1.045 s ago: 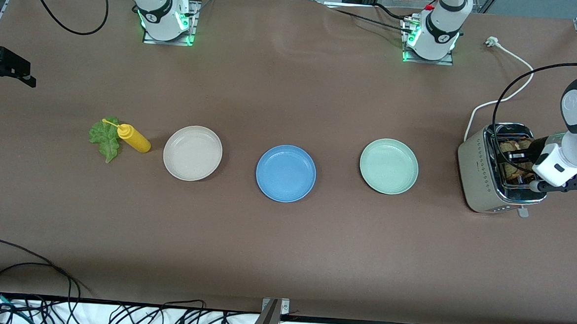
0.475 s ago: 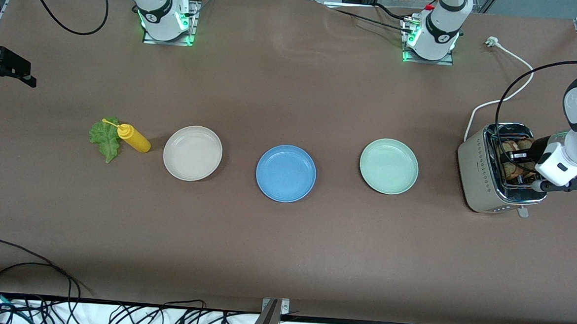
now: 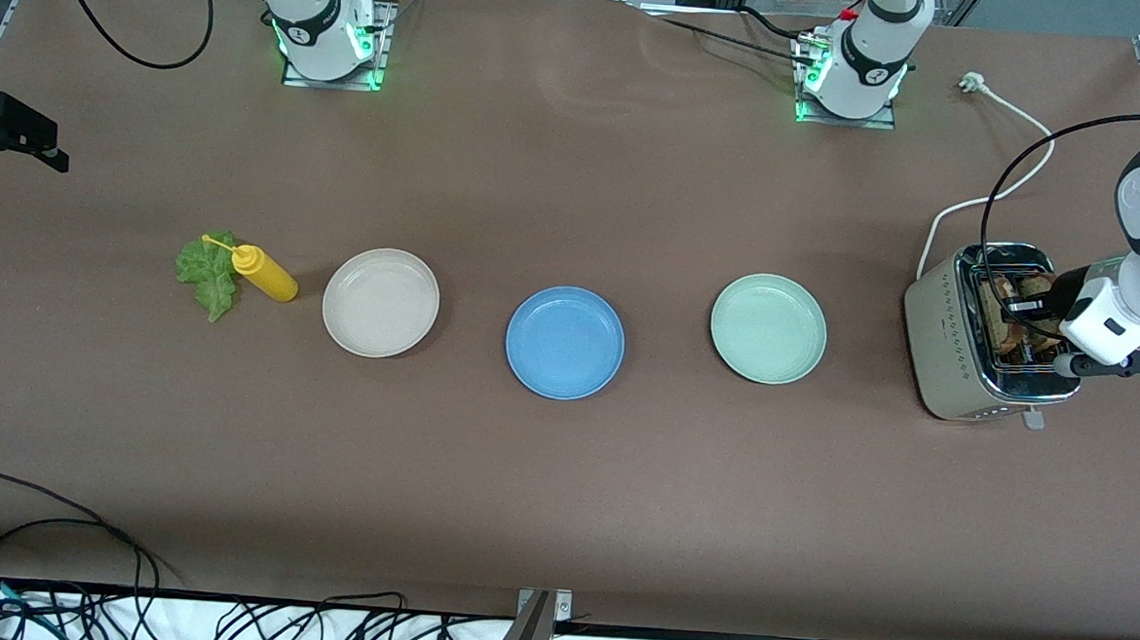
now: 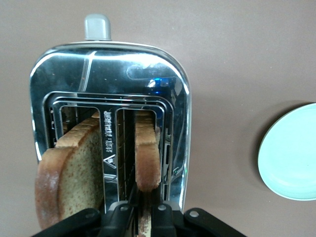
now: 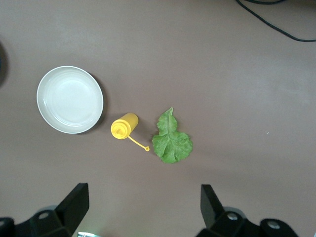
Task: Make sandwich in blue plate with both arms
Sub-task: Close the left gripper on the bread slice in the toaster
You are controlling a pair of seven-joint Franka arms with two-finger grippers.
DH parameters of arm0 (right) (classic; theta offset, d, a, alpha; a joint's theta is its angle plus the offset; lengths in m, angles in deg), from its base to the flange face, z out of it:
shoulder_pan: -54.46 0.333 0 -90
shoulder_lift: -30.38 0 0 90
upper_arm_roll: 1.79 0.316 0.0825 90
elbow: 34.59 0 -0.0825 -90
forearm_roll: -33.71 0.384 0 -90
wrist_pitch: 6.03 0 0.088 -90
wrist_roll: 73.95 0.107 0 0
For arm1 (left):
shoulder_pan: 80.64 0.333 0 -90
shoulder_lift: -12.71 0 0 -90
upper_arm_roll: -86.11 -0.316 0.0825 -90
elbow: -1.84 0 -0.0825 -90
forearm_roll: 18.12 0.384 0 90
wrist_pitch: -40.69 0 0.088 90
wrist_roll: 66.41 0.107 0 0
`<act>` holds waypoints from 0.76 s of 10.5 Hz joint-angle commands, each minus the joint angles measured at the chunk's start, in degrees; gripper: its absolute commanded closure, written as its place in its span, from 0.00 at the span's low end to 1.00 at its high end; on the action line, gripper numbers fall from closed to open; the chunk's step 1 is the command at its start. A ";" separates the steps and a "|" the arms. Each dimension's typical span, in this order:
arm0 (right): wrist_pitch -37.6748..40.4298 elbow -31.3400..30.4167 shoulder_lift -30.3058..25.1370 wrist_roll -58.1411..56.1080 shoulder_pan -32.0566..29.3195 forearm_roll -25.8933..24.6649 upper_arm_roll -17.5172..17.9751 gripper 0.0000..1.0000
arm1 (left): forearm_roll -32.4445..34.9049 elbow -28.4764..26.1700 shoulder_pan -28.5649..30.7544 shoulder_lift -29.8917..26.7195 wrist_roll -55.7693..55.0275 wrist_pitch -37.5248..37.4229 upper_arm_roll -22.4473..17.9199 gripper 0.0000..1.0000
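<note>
The blue plate lies empty mid-table. Two brown toast slices stand in the silver toaster at the left arm's end. My left gripper is over the toaster; in the left wrist view it is shut on the edge of one toast slice, beside the other slice. The green lettuce leaf lies at the right arm's end. My right gripper is open and empty, high over the lettuce leaf.
A yellow mustard bottle lies against the lettuce. A beige plate and a pale green plate flank the blue plate. The toaster's white cord runs toward the left arm's base.
My left hand has risen a little over the toaster with the toast slice in its grip. The plates, lettuce and bottle have not moved.
</note>
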 commanded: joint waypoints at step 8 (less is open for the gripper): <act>1.09 1.11 0.08 -0.90 -0.31 1.03 -0.13 0.00 | -0.01 1.56 -0.87 -2.64 3.49 -1.40 -0.20 1.00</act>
